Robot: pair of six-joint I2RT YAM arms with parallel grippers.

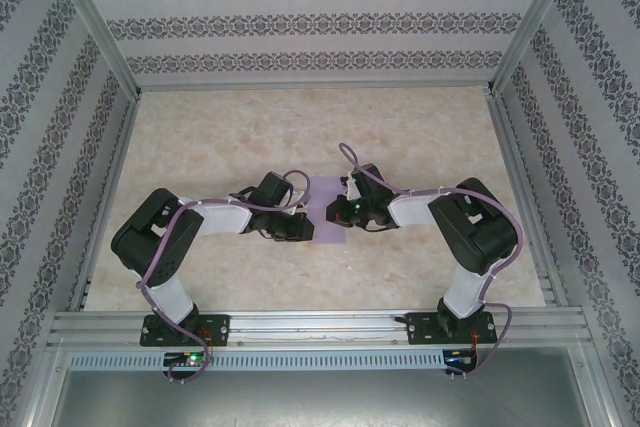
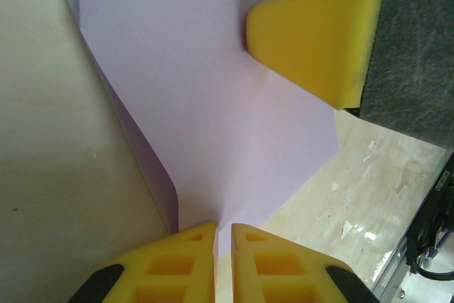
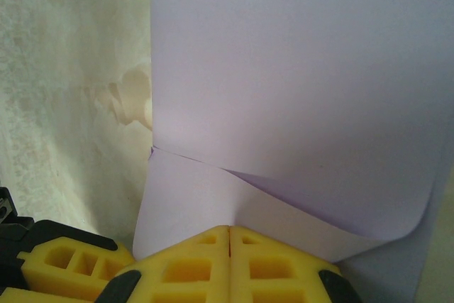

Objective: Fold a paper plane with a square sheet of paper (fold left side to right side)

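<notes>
**Bring the left edge across square, then crease**

On the left, the left end effector [image 2: 223, 235] has its fingers drawn almost together on the edge of the sheet of paper [image 2: 213, 104], not yet grasping it. That side bows up off the desk [image 2: 340, 204]. The sheet sits in the middle of the desk between the two arms, partly doubled over itself. The bend is a soft curl, not a crease. On the right, the right end effector [image 3: 228, 235] is clenched with its tips against the sheet; I cannot tell whether any paper is caught between them.

The step in hand looks like laying the left side onto the right side. To do it well, the left arm should carry its edge over in a low arc, without twisting. The right one should pin the lower layer so it cannot slide. The edges and corners should meet before anything is pressed. Thin paper buckles easily, so the fold is best flattened from its middle outward. The pinch is best let go only once the layers lie flush.
</notes>
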